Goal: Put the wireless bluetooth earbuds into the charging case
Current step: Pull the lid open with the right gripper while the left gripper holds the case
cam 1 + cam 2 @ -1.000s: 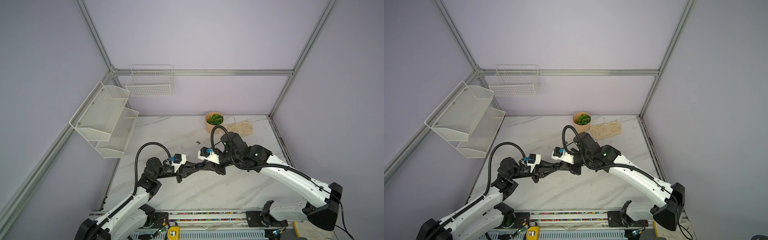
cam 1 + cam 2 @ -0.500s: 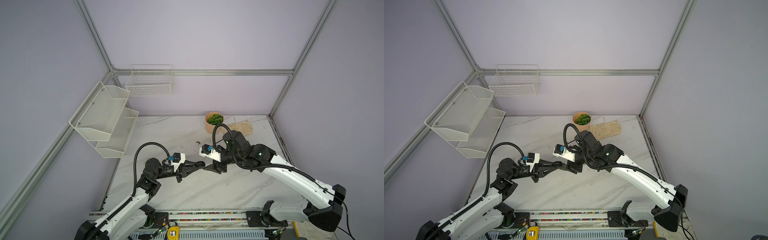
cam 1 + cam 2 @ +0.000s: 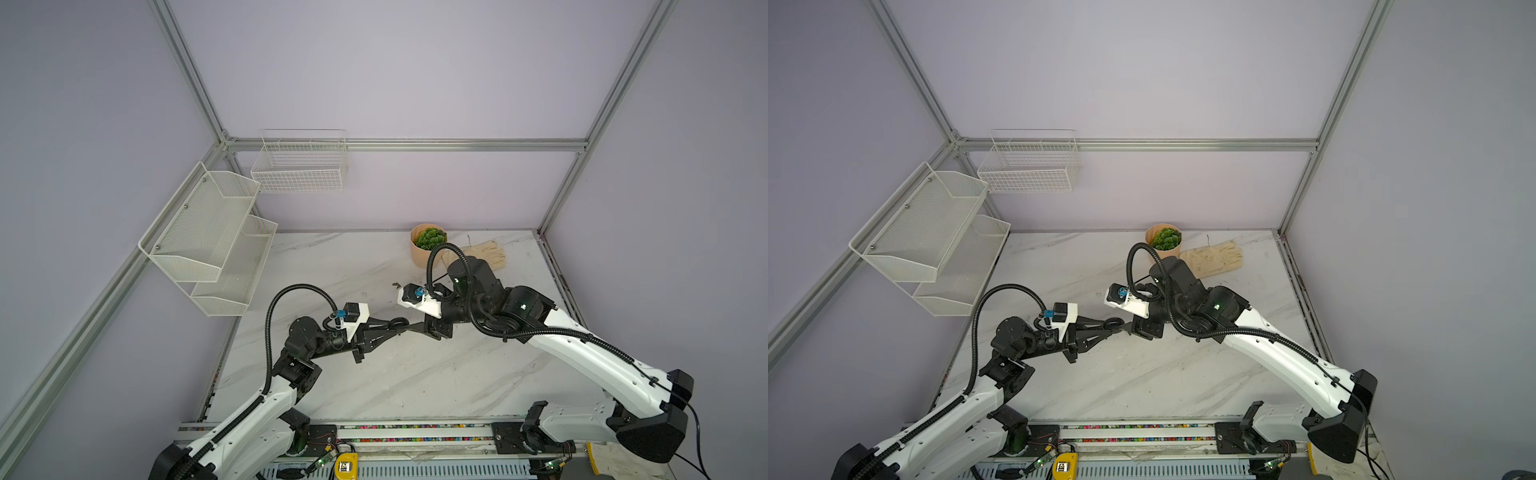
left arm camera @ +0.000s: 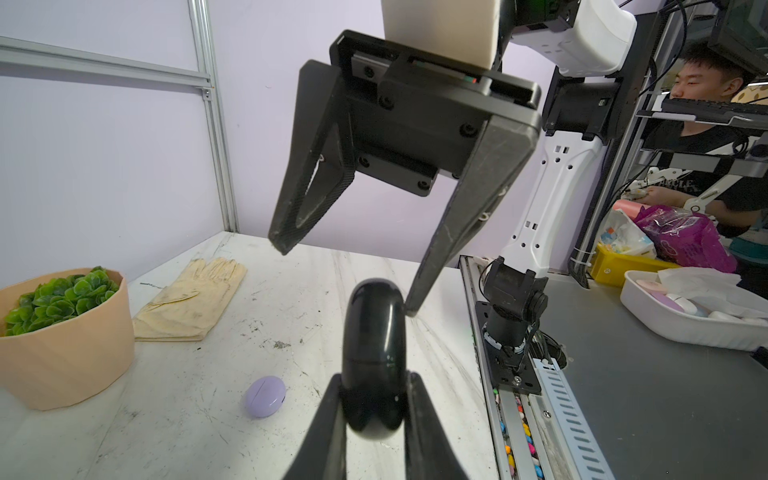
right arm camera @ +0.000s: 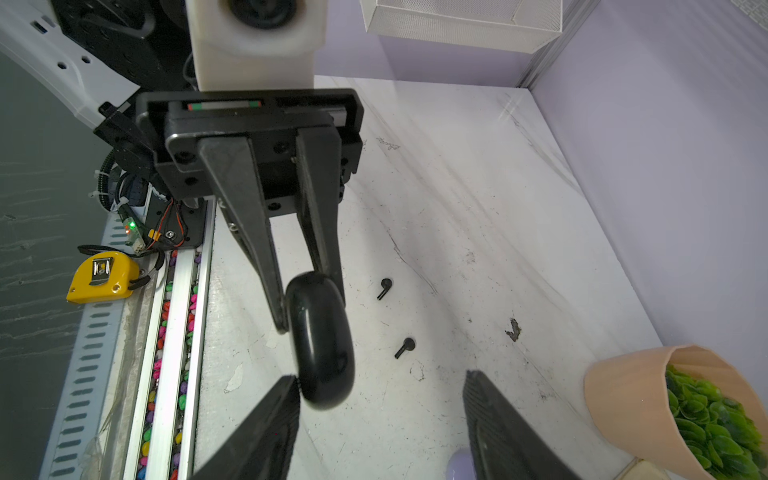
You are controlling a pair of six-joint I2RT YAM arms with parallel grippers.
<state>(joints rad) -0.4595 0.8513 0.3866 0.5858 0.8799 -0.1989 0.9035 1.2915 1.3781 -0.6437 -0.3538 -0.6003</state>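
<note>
Lilac walls (image 3: 415,83) enclose the scuffed marble table (image 3: 415,382), pot (image 3: 419,259) and glove (image 3: 486,253) near its far edge. Left gripper (image 4: 374,376) clamps the black case (image 4: 372,332); right gripper (image 4: 347,279) stands open.

Glove (image 3: 484,253) lies just right of the pot (image 3: 417,257).

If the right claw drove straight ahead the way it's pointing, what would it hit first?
Most likely the black case gripped by the left claw: it sits at the mouth of the open right claw, off to one side. Depth is unclear.
</note>
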